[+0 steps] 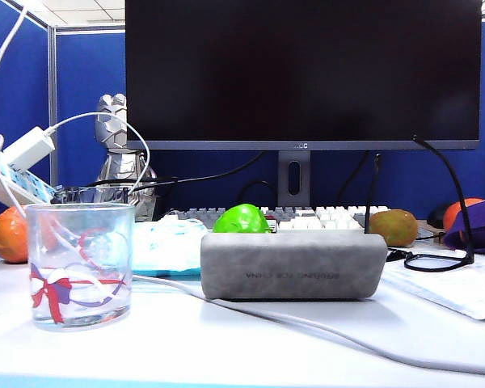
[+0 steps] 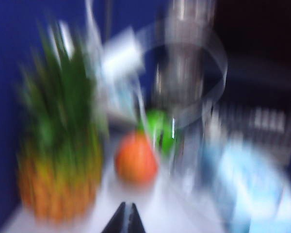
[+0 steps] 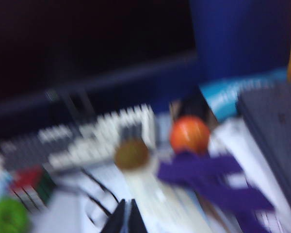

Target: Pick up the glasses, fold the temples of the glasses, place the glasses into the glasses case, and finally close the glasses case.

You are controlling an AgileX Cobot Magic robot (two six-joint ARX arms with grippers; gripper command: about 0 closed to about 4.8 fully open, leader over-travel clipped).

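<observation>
The glasses case (image 1: pixel 293 265) lies closed on the white table (image 1: pixel 226 347), lengthwise across the exterior view, with small dark lettering on the face toward the camera. All places below are given from this case. Directly behind it sits a green round fruit (image 1: pixel 242 219), and behind that a keyboard (image 1: pixel 323 217) under a large dark monitor (image 1: pixel 303 73). To its left, near the table's front, stands a clear tumbler (image 1: pixel 80 263) with a red and purple ribbon print; between tumbler and case lies a pale blue packet (image 1: pixel 168 245). An orange fruit (image 1: pixel 9 234) rests further left, at the table's edge. To the right of the case a brownish fruit (image 1: pixel 394 227) sits beside the keyboard, and the black glasses rest on the table with their temples sticking up. A white cable (image 1: pixel 323 327) runs along the table in front of the case.

Neither arm shows in the exterior view. Both wrist views are heavily blurred. The left end effector (image 2: pixel 126 219) has its dark fingers pressed together, empty, above the table near an orange fruit and a pineapple (image 2: pixel 58 160). The right end effector (image 3: pixel 126 218) is likewise closed and empty, over papers near the keyboard and a purple cloth (image 3: pixel 213 182). The glasses are still unfolded.
</observation>
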